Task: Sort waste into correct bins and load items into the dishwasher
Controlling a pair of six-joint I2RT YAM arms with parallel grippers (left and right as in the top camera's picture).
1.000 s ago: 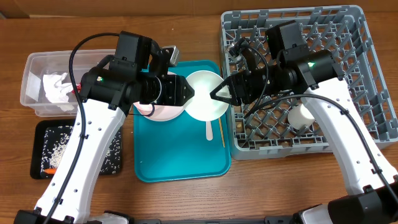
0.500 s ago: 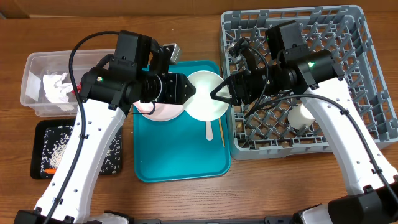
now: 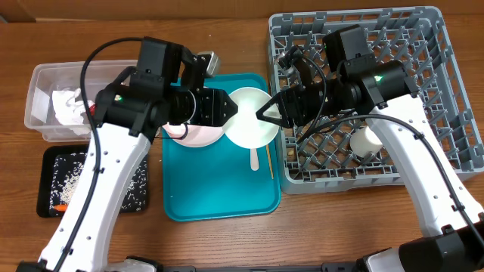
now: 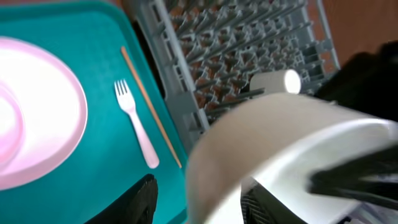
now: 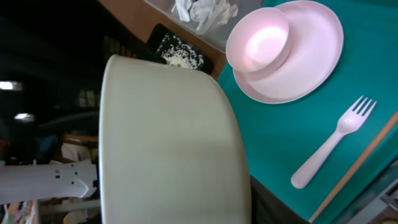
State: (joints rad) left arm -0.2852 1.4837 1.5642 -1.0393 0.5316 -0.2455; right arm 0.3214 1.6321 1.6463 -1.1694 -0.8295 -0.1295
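Observation:
A white bowl (image 3: pixel 249 127) hangs above the teal tray, with a gripper at either side. My left gripper (image 3: pixel 231 112) is part open at its left rim; in the left wrist view the bowl's wall (image 4: pixel 249 143) runs between my fingers (image 4: pixel 138 200). My right gripper (image 3: pixel 262 113) is part open at the opposite rim, and the bowl's back (image 5: pixel 174 137) fills the right wrist view. On the tray lie the pink plate (image 3: pixel 198 137) with a small bowl (image 5: pixel 258 46) on it, the white fork (image 3: pixel 255 158) and the chopstick (image 3: pixel 269 160). A white cup (image 3: pixel 366 142) sits in the grey dish rack (image 3: pixel 423 45).
The teal tray (image 3: pixel 219 189) lies between the arms, touching the rack's left wall. At far left stands the clear tub (image 3: pixel 41 113) with crumpled napkins (image 3: pixel 68 104). Below it is the black tray (image 3: pixel 138 198) with rice and a small carrot (image 3: pixel 59 207).
The left arm's upper body has edged slightly left. The bowl and both grippers stay where they were.

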